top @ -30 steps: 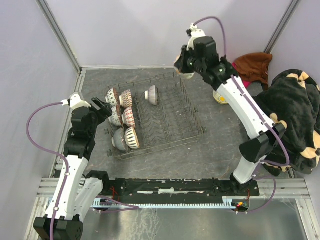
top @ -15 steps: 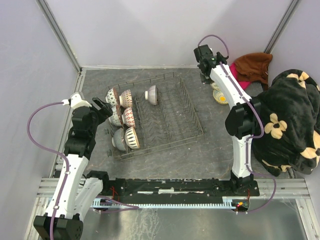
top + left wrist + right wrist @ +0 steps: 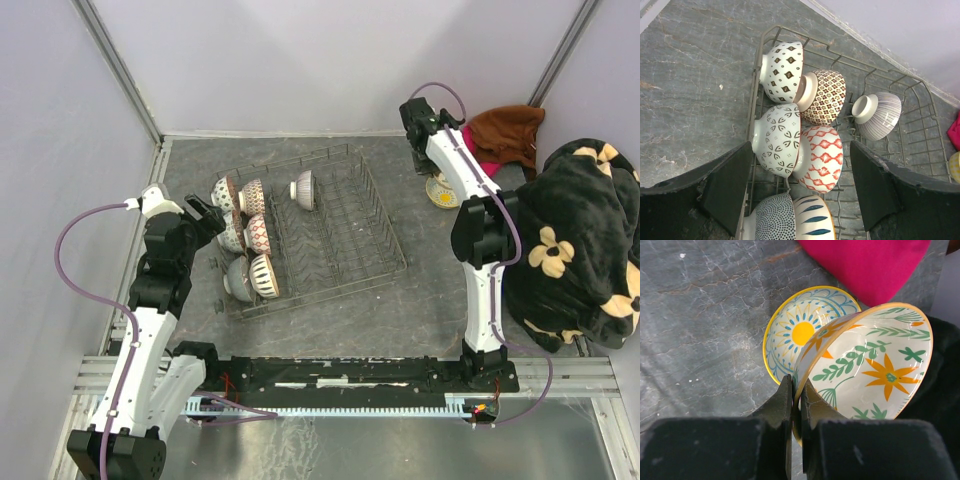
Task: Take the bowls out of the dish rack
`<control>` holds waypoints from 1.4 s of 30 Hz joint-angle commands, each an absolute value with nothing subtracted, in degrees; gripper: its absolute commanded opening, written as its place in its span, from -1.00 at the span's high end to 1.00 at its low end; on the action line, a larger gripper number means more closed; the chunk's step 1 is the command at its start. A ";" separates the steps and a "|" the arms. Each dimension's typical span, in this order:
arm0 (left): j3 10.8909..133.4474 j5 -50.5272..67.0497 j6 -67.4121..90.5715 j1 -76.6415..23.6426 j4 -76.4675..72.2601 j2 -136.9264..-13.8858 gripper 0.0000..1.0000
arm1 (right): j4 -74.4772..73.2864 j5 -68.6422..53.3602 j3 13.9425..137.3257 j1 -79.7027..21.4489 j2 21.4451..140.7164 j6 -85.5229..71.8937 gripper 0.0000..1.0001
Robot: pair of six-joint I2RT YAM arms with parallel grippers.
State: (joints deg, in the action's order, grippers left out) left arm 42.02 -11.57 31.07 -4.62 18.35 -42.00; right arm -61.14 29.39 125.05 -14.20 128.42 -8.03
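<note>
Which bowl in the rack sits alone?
The grey-striped bowl: it stands alone, while the other six crowd in pairs at one end of the dish rack.

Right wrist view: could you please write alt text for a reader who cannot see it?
The right gripper pinches the rim of a floral bowl with orange flowers and green leaves inside. Partly hidden behind it, a yellow-rimmed bowl with a sun pattern sits on the grey table; a pink cloth lies at the top.

Pale lilac walls (image 3: 300, 60) enclose a mottled dark grey tabletop (image 3: 440, 290). Magenta cloth (image 3: 865, 265) lies beyond the jaws of the right gripper (image 3: 796, 386).
</note>
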 commanded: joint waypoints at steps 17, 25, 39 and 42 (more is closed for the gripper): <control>43.17 -10.52 31.82 -4.63 17.14 -40.96 -0.69 | -58.21 24.31 122.40 -10.29 130.91 -8.65 0.98; 43.14 -10.40 31.99 -4.65 17.14 -40.79 -0.69 | -57.51 23.50 122.06 -10.11 131.89 -9.14 0.98; 43.24 -10.61 31.99 -4.67 17.31 -40.72 -0.68 | -57.17 23.03 122.63 -9.59 133.42 -10.34 0.84; 43.24 -10.66 31.99 -4.66 17.31 -40.78 -0.69 | -57.04 22.85 122.62 -9.47 133.46 -10.63 0.77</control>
State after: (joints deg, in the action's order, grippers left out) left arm 42.02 -11.40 31.07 -4.62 18.35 -41.50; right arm -57.93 21.87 121.36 -10.04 134.28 -9.72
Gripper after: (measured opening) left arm 0.847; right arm 0.096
